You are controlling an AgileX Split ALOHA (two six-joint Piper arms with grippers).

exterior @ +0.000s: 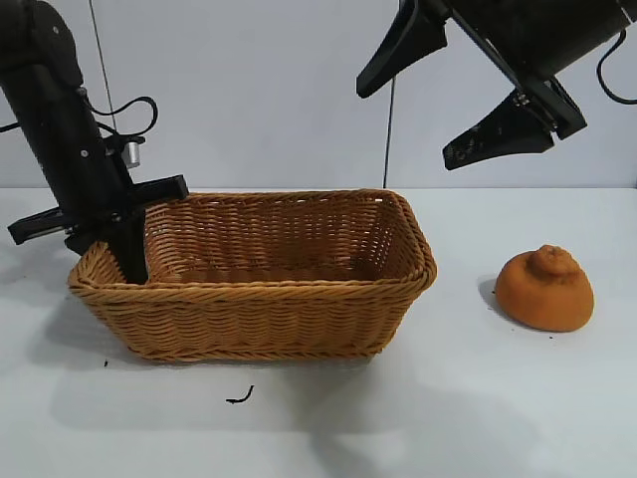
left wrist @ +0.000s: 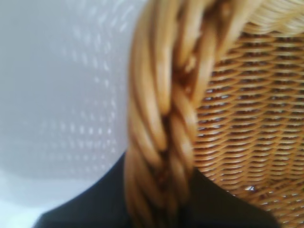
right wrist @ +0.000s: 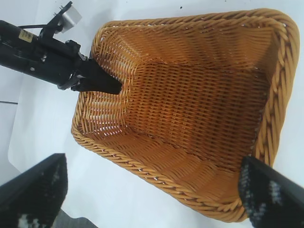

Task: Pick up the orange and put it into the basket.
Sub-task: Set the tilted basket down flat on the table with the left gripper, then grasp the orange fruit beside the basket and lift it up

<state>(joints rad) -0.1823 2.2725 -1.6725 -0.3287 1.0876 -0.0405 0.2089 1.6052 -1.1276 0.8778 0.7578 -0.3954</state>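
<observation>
Orange-brown lumpy orange (exterior: 544, 289) is seen on the white counter (exterior: 448, 398), well apart from the big woven tan basket (exterior: 299, 319). Its rim is pinched by the left tool (exterior: 131, 261). The right tool (exterior: 438, 100) is held spread wide above.

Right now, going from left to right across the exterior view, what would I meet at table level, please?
Black left gripper clamped on the rim, tan woven wicker basket, dull orange-brown knobby orange.
</observation>
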